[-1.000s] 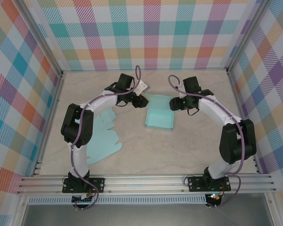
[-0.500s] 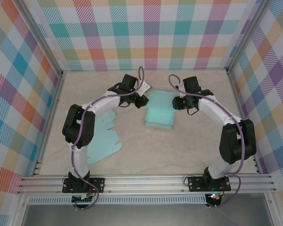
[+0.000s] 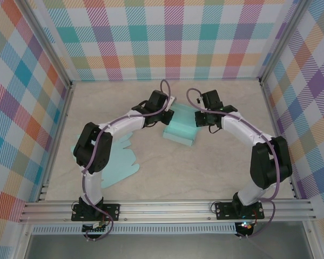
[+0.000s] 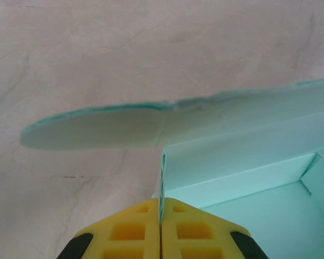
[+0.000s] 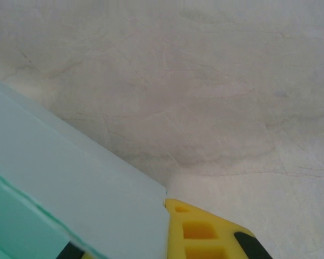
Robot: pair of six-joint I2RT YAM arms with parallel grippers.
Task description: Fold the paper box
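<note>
Paper box (image 3: pixel 179 129), mint green, half-formed, open-topped: centre-back of tabletop (image 3: pixel 205 167), between the two hands. Left hand (image 4: pixel 161 218): pinched tight on the box's upright wall. Right hand (image 3: pixel 201 120): closed on its opposite side panel. Flat mint cut-outs (image 3: pixel 116 162): lying well apart, left.

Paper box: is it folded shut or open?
Open. The box shows its bare inside, its flap sticks out flat, and the left claw pinches one wall.
</note>
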